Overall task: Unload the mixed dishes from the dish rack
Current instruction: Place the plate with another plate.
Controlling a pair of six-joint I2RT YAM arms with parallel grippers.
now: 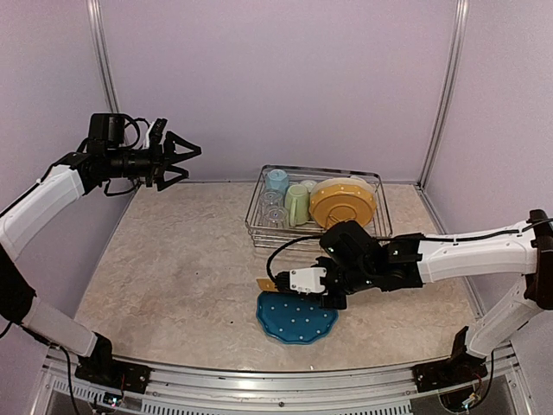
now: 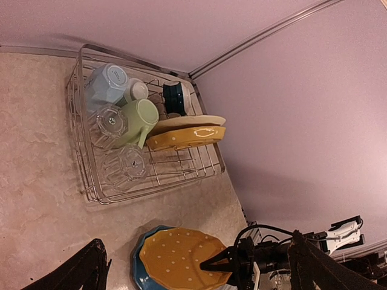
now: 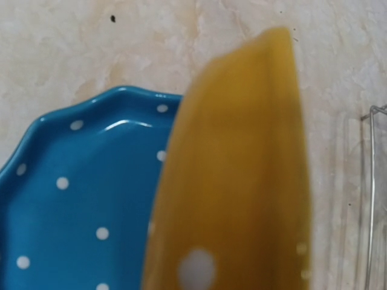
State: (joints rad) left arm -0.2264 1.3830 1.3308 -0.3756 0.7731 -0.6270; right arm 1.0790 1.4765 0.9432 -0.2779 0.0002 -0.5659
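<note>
The dish rack (image 1: 257,226) stands at the back centre. It holds a light blue mug (image 1: 276,180), a pale green mug (image 1: 296,205), clear glasses (image 1: 275,216), a dotted yellow-orange plate (image 1: 343,201) and a cream plate (image 1: 365,181). A dark bowl (image 2: 175,98) shows in the left wrist view. A blue dotted plate (image 1: 298,317) lies flat on the table. My right gripper (image 1: 278,283) is shut on a second yellow-orange plate (image 2: 178,260) and holds it tilted just above the blue plate. My left gripper (image 1: 192,162) is open and empty, raised at the far left.
The rack's wire edge (image 3: 370,199) shows at the right of the right wrist view. Purple walls and metal frame posts (image 1: 102,60) enclose the beige marbled table (image 1: 173,259). The right arm (image 1: 467,251) stretches across the right half of the table.
</note>
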